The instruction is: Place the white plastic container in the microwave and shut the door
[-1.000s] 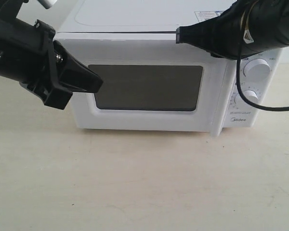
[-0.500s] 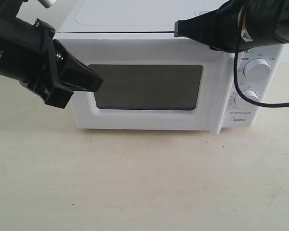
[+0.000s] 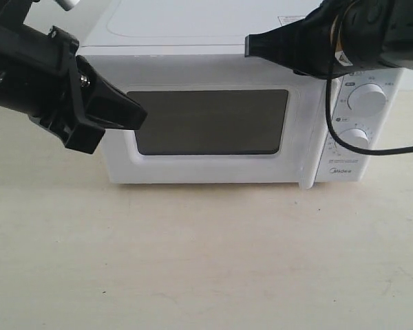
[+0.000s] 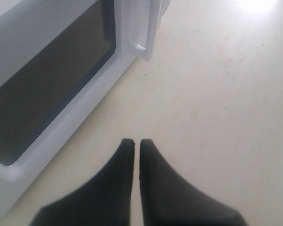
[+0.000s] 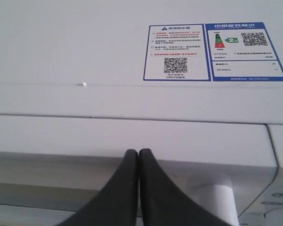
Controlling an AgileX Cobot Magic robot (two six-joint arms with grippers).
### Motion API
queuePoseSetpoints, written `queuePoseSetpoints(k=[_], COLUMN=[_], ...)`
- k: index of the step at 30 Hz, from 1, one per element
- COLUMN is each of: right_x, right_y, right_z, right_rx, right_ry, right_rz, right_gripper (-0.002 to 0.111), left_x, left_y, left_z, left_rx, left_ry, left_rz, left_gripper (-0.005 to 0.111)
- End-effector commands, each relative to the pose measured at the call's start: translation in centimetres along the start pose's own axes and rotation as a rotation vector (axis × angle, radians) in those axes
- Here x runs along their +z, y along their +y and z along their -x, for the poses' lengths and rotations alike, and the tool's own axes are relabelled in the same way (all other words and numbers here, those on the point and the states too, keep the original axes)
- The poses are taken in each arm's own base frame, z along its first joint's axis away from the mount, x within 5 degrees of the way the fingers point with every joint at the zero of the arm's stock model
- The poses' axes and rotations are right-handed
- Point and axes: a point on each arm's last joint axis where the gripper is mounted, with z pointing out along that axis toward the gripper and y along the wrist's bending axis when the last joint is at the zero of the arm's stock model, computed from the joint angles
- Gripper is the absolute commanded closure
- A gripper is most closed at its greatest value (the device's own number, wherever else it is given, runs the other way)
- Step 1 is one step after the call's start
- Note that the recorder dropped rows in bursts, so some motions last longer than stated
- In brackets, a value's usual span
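The white microwave (image 3: 213,62) stands at the back of the table. Its door (image 3: 210,122) lies flat against the front, dark window facing out, vertical white handle (image 3: 308,137) on its right side. My right gripper (image 3: 250,45) is shut with nothing in it, tips at the door's top front edge (image 5: 132,136), just in front of the stickers (image 5: 177,52) on the microwave's top. Left of the door hangs my left gripper (image 3: 141,113), shut and empty above the table beside the window (image 4: 47,80). The white plastic container is out of view.
Two round white knobs (image 3: 367,98) (image 3: 354,137) sit on the panel right of the door. A black cable (image 3: 385,152) from the right arm hangs across that panel. Beige tabletop (image 3: 206,254) stretches in front of the microwave.
The door, slightly ajar at its handle side a second ago, has swung flush against the microwave. My right gripper shifted a little left and up along the top edge. The left arm stayed still.
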Motion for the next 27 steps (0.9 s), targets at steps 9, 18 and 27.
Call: queuePoseSetpoints(k=[9,18,27], right_x=[-2.9,-8.9,-12.1], right_y=[-1.2,-3.4,-6.2], right_z=[1.0,2.6,-3.5], right_rx=[-0.013,-0.083,-0.081], right_ry=[0.013,-0.016,0.043], right_rz=[-0.020,-0.051,-0.033], right_gripper=[0.108,0.108,0.108], left_x=[-0.1,-0.1,-1.5], left_y=[-0.2,-0.3,-1.7], left_z=[0.3,0.3,0.9], left_rx=[-0.009,-0.021,-0.061], left_ry=[-0.013,-0.017,-0.065], left_rz=[-0.005,-0.018,-0.101], left_gripper=[0.102,0.102,0.102])
